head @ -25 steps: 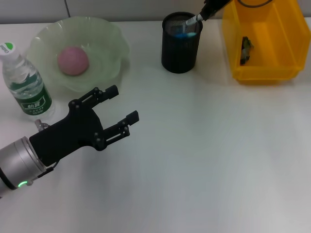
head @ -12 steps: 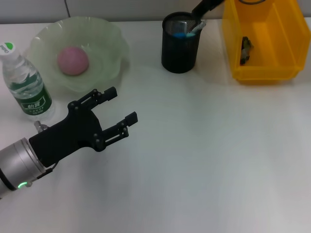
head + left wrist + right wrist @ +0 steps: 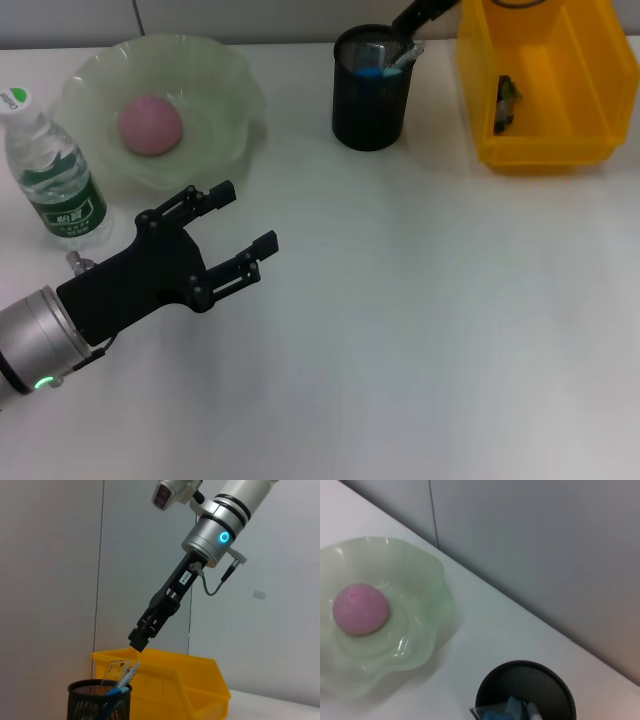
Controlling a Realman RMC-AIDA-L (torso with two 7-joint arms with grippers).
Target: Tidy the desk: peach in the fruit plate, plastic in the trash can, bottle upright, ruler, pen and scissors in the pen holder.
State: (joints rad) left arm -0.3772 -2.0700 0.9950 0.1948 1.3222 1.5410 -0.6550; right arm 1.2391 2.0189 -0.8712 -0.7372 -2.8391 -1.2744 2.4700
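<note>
The desk looks pretty sorted at this point. The peach (image 3: 150,125) is a round, matte pink ball sitting in the middle of the fruit plate (image 3: 225,75), which is a pale green, see-through bowl with a wavy, petal-like rim, over on the far left of the white table (image 3: 420,320). Just beside the plate, on its left, the bottle (image 3: 50,175) stands upright: clear plastic, white cap, green label. The pen holder (image 3: 371,100) is a black mesh cup at the far middle, and there's stuff poking out of it, something blue plus a pale, pen-like tip leaning on the rim, though exactly which items are inside is hard to tell. To its right sits the trash can (image 3: 540,90), a bright yellow bin with a small dark crumpled bit lying at its bottom. The right gripper (image 3: 137,642) hangs just above the pen holder's rim, pointing down at it; whether its jaws are apart or closed, can't tell. The left gripper (image 3: 240,220) hovers low over the bare table near the bottle, fingers spread wide with nothing between them.
</note>
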